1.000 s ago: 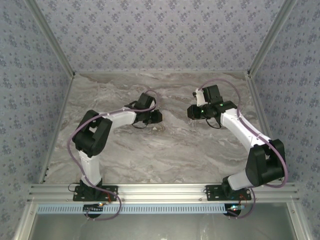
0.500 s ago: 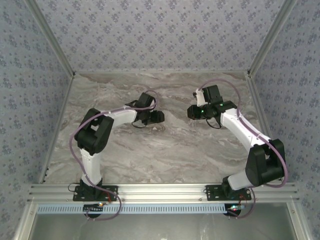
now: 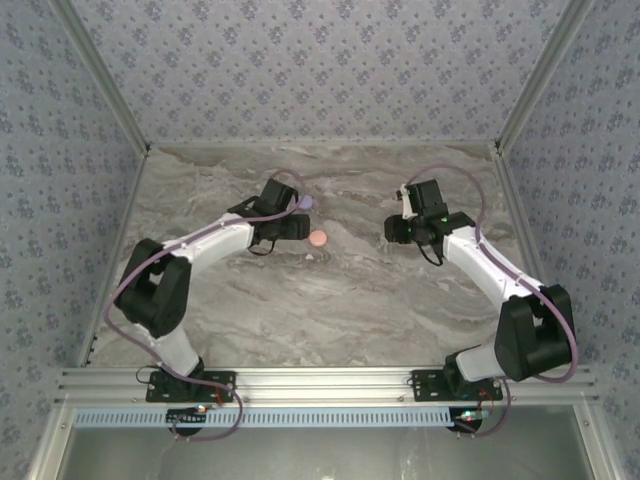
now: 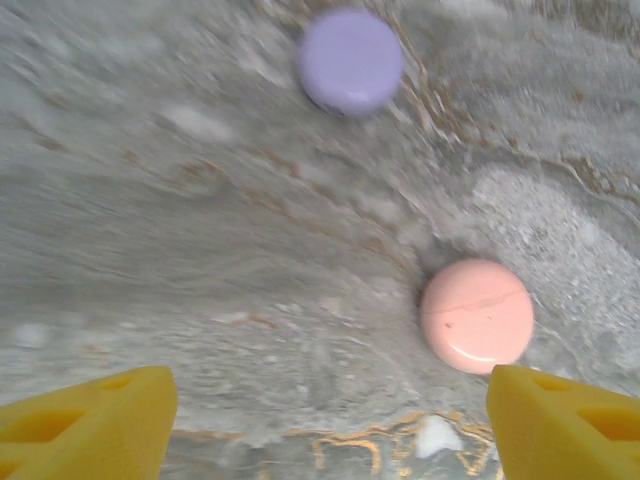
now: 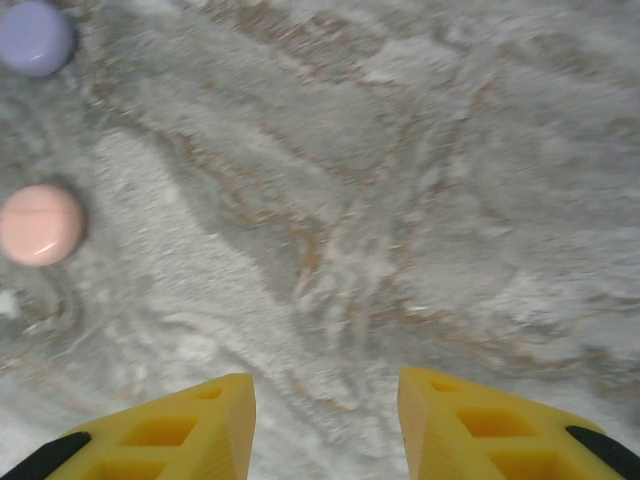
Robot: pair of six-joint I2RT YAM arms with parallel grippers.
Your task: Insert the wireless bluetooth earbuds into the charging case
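Robot test booth: left arm, right arm on aluminium rail, wallpapered walls, marble-look table.

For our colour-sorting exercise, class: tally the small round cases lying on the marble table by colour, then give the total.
lilac round case: 1
pink round case: 1
Total: 2

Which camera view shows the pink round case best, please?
The left wrist view: the pink round case is largest there, whole outline visible. The right wrist view shows it smaller, at the left edge; the top external view shows a tiny pink dot.
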